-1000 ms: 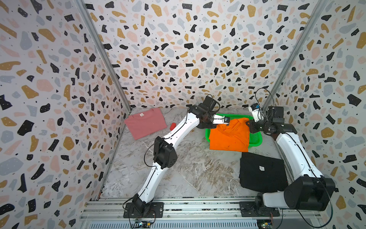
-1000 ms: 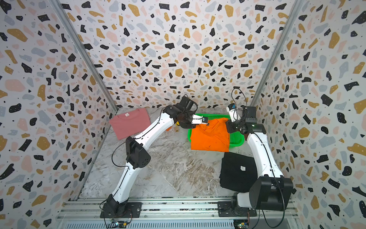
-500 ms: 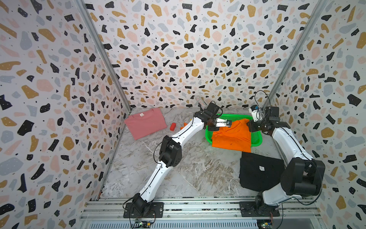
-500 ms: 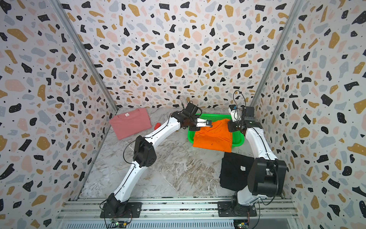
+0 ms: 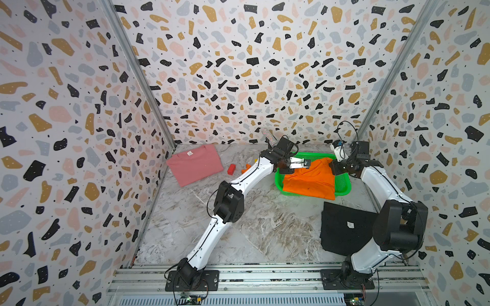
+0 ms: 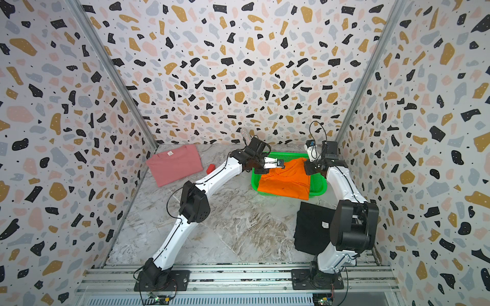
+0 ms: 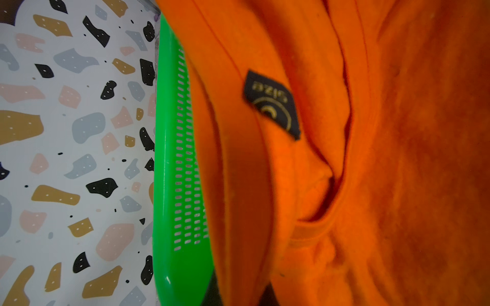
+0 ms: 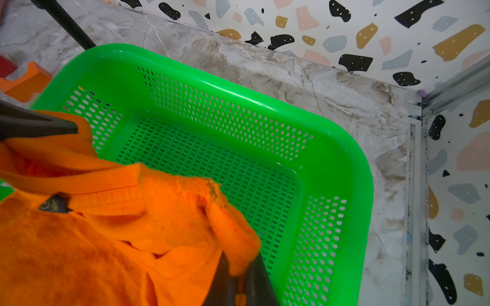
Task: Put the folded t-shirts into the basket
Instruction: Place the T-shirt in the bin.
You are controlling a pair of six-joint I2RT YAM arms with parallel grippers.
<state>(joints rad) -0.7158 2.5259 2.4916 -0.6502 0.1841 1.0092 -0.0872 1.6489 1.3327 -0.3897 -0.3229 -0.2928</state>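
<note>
In both top views the orange shirt (image 5: pixel 309 181) (image 6: pixel 285 182) lies mostly inside the green basket (image 5: pixel 344 182) (image 6: pixel 319 185). Its near edge hangs over the rim onto the marbled tabletop (image 5: pixel 238 225).

The right wrist view shows what those views cannot. The right fingers (image 8: pixel 221 286) are clenched on a bunched fold of the orange cloth. A dark tip of the left fingers (image 8: pixel 37 125) is clamped on the shirt's far corner. The basket's far half is bare, a glossy plastic floor and walls pierced with small slots. An orange block (image 8: pixel 25 80) is cut off at the frame edge.

The left wrist view is close. It shows soft creased cloth, a dark woven label (image 7: pixel 270 103) and the basket's slotted wall (image 7: pixel 169 159), and the dark tips of its own fingers.

The pink shirt (image 5: pixel 195 164) lies flat at the far left, well apart from the basket. The black shirt (image 5: pixel 342 227) lies flat on the near side of the basket, partly hidden by the right arm.
</note>
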